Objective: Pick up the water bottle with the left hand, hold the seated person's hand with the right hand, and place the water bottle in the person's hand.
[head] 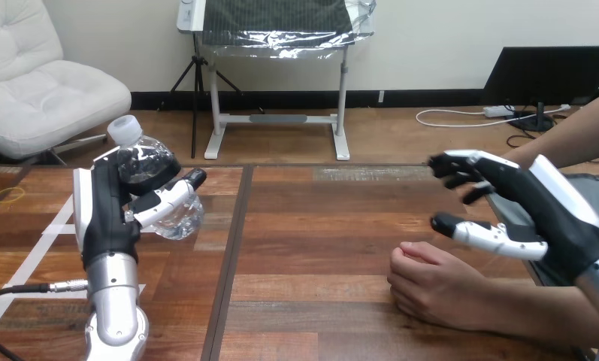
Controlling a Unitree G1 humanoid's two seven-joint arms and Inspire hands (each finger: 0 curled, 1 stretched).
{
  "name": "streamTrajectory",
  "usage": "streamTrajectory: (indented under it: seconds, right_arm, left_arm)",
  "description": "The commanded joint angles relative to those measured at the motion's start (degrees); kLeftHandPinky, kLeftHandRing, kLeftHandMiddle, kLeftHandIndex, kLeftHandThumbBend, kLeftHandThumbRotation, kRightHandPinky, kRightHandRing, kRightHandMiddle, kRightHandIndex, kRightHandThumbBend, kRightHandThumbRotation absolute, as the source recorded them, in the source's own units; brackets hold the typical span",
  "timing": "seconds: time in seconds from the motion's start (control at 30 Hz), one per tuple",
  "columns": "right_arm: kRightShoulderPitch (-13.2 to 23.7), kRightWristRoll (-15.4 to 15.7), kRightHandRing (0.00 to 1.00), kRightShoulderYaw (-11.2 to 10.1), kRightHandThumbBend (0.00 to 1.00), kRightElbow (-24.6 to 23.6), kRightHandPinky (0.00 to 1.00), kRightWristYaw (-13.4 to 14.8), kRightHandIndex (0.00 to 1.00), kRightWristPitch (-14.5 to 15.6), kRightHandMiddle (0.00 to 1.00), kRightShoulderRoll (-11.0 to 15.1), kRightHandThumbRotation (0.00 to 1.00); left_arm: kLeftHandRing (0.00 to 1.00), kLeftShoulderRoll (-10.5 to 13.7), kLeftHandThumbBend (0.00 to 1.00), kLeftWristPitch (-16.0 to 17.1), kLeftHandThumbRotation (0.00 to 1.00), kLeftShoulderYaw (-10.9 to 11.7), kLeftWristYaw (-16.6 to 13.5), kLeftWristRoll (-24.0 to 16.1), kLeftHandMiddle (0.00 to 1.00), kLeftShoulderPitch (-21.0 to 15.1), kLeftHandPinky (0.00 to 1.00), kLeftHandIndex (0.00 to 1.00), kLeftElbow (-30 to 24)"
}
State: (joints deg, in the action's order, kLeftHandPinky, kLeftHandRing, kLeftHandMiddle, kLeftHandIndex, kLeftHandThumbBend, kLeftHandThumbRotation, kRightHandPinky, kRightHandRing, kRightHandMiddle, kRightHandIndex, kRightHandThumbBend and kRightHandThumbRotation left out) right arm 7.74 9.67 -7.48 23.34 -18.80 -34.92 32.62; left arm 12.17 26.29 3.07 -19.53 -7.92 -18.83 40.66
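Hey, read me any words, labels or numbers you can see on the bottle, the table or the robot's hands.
No text can be read.
The clear plastic water bottle with a white cap, gripped in the left hand, shows no legible label.
The white shells of the right hand show no writing I can make out.
The brown wooden table bears no print or sign.
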Motion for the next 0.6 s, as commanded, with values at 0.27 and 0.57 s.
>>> streamTrajectory:
  seconds: [0.27, 0.57]
  right_arm:
    - [9.1, 1.46, 0.78, -0.51, 0.82, 5.67, 0.66, -1.69, 0.81, 2.13, 0.81, 8.93, 0.47]
    - [8.91, 0.45, 0.81, -0.06, 0.88, 4.33, 0.68, -7.82, 0.83, 8.78, 0.83, 12.83, 0.42]
  left_arm:
    - [0.3, -0.49, 0.57, 0.5, 0.0, 0.17, 1.31, -0.96, 0.37, -1.95, 0.25, 0.42, -14.43]
    - [0.3, -0.8, 0.58, -0.36, 0.0, 0.52, 2.25, -0.58, 0.37, -1.38, 0.25, 0.42, -16.43]
